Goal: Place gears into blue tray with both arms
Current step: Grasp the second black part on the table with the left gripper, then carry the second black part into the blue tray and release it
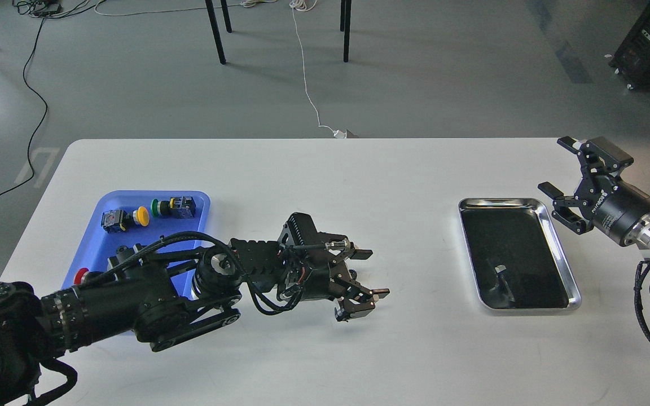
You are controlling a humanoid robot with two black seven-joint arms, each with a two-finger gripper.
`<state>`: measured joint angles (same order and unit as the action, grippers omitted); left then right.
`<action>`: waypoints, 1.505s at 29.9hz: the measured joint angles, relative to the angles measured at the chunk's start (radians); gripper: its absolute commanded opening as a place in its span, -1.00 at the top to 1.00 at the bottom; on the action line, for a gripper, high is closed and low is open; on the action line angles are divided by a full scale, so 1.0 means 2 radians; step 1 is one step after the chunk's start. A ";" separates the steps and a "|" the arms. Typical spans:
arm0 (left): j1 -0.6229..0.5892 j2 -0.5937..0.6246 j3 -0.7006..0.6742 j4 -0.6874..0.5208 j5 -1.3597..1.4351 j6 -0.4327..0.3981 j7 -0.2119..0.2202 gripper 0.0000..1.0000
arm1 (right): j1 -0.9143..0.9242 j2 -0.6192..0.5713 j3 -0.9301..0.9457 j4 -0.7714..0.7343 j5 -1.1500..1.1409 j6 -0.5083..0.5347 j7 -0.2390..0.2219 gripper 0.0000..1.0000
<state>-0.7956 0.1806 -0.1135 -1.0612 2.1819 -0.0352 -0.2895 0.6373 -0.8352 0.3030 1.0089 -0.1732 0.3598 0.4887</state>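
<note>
My left gripper is down low over the table's middle, open, with one finger behind and the other in front. A gear shows between that gripper's fingers, and the arm hides much of the blue tray at the left. My right gripper hangs open above the table's right edge, beside the steel tray, with nothing between its fingers.
A shiny steel tray with a dark inside lies at the right. In the blue tray's far end sit a yellow-capped switch and a green-capped switch; a red cap peeks out by my left arm.
</note>
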 measured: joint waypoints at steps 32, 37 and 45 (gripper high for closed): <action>0.026 -0.001 -0.004 0.052 0.000 0.004 -0.003 0.80 | 0.000 0.000 0.002 0.006 -0.001 0.001 0.000 -0.94; 0.026 0.016 -0.018 0.039 0.000 0.012 -0.005 0.80 | 0.000 0.000 0.002 0.006 -0.001 0.001 0.000 -0.94; 0.024 0.182 -0.051 -0.058 0.000 0.038 -0.028 0.80 | 0.000 -0.002 0.007 0.006 -0.001 0.002 0.000 -0.94</action>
<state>-0.7485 0.5444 -0.2156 -1.1769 2.1817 0.0405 -0.3457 0.6381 -0.8390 0.3176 1.0201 -0.1757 0.3630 0.4887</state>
